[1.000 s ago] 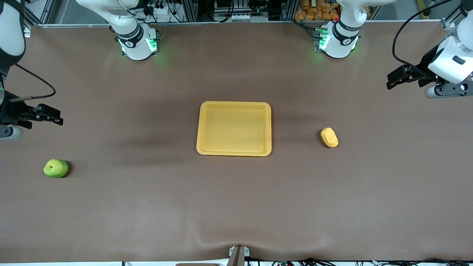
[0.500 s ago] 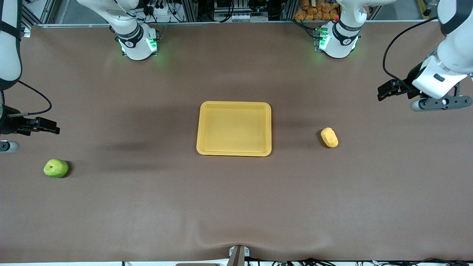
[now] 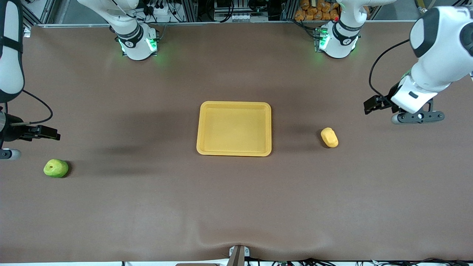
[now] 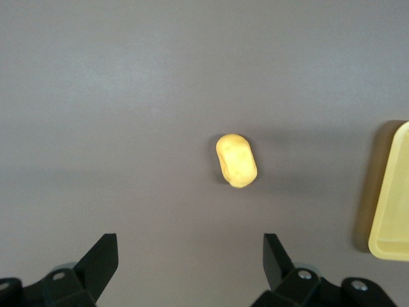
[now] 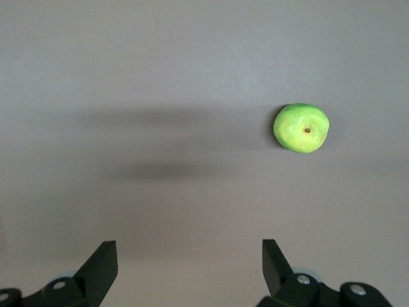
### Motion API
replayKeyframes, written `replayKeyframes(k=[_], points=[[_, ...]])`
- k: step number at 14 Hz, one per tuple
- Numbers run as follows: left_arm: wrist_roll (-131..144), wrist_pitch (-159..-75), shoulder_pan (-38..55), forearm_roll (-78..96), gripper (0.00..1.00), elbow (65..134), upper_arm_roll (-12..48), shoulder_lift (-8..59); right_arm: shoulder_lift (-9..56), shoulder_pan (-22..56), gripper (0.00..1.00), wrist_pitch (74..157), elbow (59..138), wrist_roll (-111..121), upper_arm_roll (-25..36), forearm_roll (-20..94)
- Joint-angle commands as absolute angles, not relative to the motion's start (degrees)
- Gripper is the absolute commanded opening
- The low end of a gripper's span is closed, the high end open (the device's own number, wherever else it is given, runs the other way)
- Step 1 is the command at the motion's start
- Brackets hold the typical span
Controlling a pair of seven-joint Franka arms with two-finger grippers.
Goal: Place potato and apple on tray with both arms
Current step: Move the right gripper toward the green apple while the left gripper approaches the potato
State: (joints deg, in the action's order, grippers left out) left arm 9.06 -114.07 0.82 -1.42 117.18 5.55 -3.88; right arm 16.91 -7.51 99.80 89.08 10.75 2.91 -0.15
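Front view: over the last second the left gripper [image 3: 371,104] has swung in over the table toward the potato [image 3: 329,137], and the right gripper [image 3: 48,133] has dropped a little but is still high above the apple's level; both approaches look underway, the tray [image 3: 234,151] still bare between the fruits

Left wrist view: jaws spread wide, empty; the potato [image 4: 236,160] is oblong, smooth, yellow

Right wrist view: jaws wide, empty; the apple [image 5: 301,128] is round, green, dimple up
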Motion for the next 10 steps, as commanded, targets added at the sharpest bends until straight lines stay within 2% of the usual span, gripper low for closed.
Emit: replayKeyframes(k=[1,7,10], points=[[10.5,-119.0,1.0,-1.1,1.0,120.1,5.8,-2.5,20.5,-9.2,1.0,100.0,87.5,10.0,2.2,0.0],[18.3,-125.9,1.0,-1.1,1.0,120.1,8.3,5.1,23.7,-9.6,1.0,100.1,87.2,10.0,2.2,-0.3],[24.5,-127.2,1.1,-1.1,1.0,120.1,9.5,7.7,25.8,-11.1,1.0,102.8,87.2,10.1,2.2,-0.2]])
